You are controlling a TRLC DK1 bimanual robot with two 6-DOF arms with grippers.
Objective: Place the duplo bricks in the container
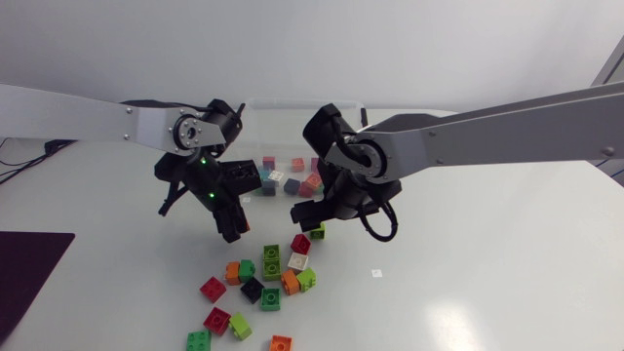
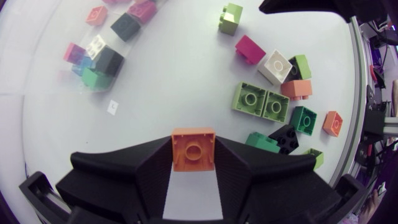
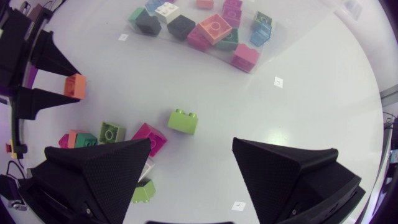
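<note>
My left gripper [image 2: 193, 151] is shut on an orange brick [image 2: 193, 143] and holds it above the table, left of the brick pile [image 1: 261, 283]. In the head view this gripper [image 1: 232, 226] hangs in front of the clear container [image 1: 292, 101], which holds several bricks [image 1: 292, 181]. My right gripper [image 3: 193, 149] stands open over a lime brick [image 3: 183, 121] lying alone on the table just ahead of its fingers. From above, that lime brick [image 1: 318, 231] sits under the right gripper [image 1: 327, 207], between the container and the pile.
Several loose bricks lie toward the front: a light green double brick [image 2: 261, 102], a white one [image 2: 275, 66], a magenta one [image 2: 250, 48] and a black one [image 2: 287, 137]. A dark mat [image 1: 24, 273] covers the front left corner. Both arms crowd the table's middle.
</note>
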